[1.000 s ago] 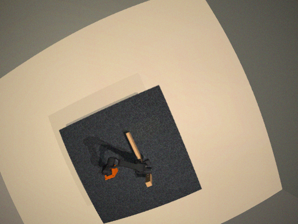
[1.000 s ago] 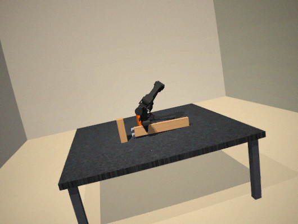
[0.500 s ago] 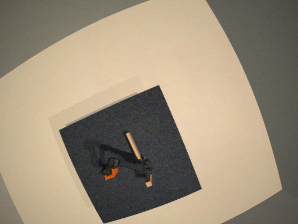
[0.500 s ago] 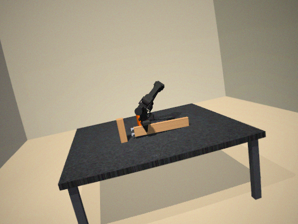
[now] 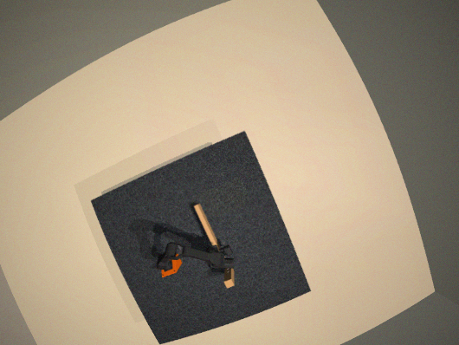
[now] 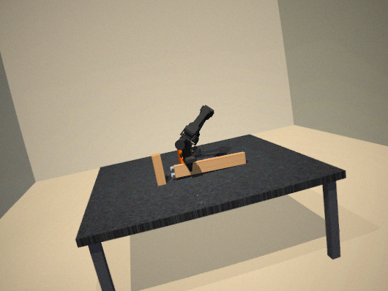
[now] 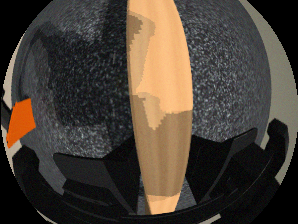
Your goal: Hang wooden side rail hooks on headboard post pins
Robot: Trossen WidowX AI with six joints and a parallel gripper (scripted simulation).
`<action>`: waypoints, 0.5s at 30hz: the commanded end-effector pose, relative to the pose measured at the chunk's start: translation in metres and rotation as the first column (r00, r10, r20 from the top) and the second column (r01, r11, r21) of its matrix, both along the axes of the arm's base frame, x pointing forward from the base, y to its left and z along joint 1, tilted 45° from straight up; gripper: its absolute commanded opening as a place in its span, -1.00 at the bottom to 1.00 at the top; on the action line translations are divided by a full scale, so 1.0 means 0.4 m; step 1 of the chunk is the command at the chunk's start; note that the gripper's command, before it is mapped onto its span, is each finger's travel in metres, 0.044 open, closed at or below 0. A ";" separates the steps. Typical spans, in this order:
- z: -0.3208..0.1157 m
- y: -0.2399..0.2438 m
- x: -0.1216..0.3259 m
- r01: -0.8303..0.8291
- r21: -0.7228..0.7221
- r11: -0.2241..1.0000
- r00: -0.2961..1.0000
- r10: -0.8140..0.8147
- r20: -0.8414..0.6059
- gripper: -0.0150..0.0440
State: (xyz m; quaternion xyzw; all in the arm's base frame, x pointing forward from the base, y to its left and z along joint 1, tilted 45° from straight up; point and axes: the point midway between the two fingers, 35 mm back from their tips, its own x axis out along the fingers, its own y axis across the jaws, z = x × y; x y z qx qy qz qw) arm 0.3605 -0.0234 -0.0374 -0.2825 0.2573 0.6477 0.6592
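Observation:
The wooden side rail (image 5: 205, 223) (image 6: 223, 160) (image 7: 162, 75) stands on its narrow edge, its far end on the table. My gripper (image 5: 222, 250) (image 6: 190, 167) (image 7: 154, 133) is shut on the rail near its hook end, one finger on each side. In the exterior view, two steel hooks (image 6: 172, 168) (image 6: 173, 175) stick out of that end, one above the other. They are apart from the post, with a small gap. The headboard post (image 5: 229, 283) (image 6: 159, 169) stands upright beyond them. The pins are not visible. Whether the hook end touches the table is unclear.
The dark table (image 5: 260, 243) (image 6: 146, 212) carries everything. The arm's orange part (image 5: 175, 267) (image 6: 180, 156) (image 7: 22, 122) is beside the rail's hook end in the exterior view. The arm reaches over the gap between rail and post in the top view.

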 end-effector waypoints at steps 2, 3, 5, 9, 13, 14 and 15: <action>-0.001 -0.012 0.000 0.003 -0.006 1.000 1.000 -0.003 0.005 -0.49; -0.001 -0.013 -0.001 0.003 -0.006 1.000 1.000 -0.003 0.005 -0.49; -0.001 -0.013 -0.001 0.003 -0.006 1.000 1.000 -0.003 0.005 -0.49; -0.003 -0.013 -0.002 0.003 -0.006 1.000 1.000 -0.003 0.005 -0.49; -0.004 -0.013 -0.003 0.003 -0.006 1.000 1.000 -0.003 0.005 -0.49; -0.004 -0.013 -0.003 0.003 -0.006 1.000 1.000 -0.003 0.005 -0.49; -0.005 -0.013 -0.003 0.003 -0.006 1.000 1.000 -0.003 0.005 -0.49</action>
